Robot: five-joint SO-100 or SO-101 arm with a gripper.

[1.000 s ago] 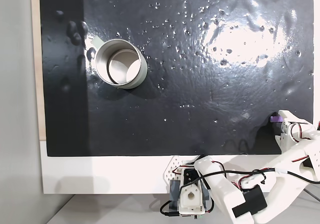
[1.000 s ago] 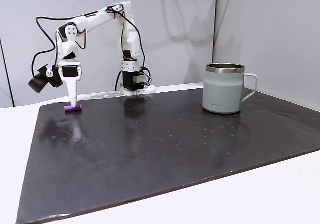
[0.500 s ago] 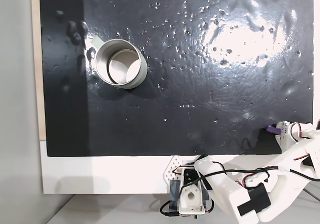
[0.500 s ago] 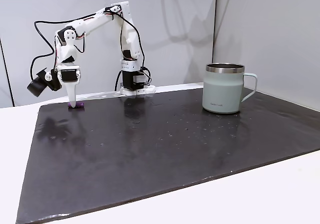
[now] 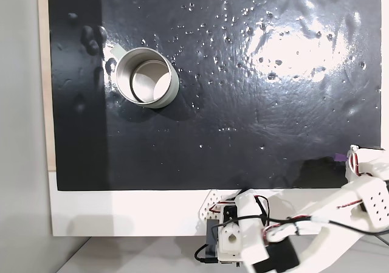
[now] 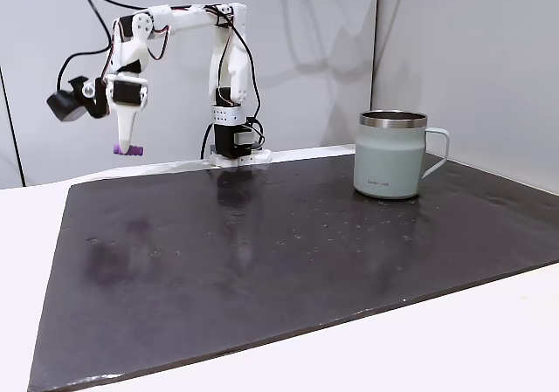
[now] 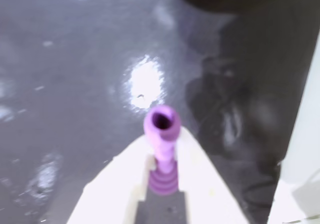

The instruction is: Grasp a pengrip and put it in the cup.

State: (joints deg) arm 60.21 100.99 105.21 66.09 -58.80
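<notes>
**Arm raised with the pengrip clamped at its tip**

A black mat (image 6: pixel 288 252) covers most of the white table (image 6: pixel 489 340). In a fixed view from the side, the white arm (image 6: pixel 188 21) rises from its base at the mat's far edge, reaches level toward the left of the picture, then bends so the gripper (image 6: pixel 128 147) points straight down, hanging clear above the mat. The cup (image 6: pixel 390 154) stands upright on the mat, well apart to the right, handle facing right; from above its shiny inside (image 5: pixel 146 75) appears bare. The gripper's fingers are closed on the pengrip (image 7: pixel 162 144), which in the wrist view juts out past the fingertips, open end forward. From above, the pengrip (image 5: pixel 340 157) peeks out near the mat's right edge.
</notes>
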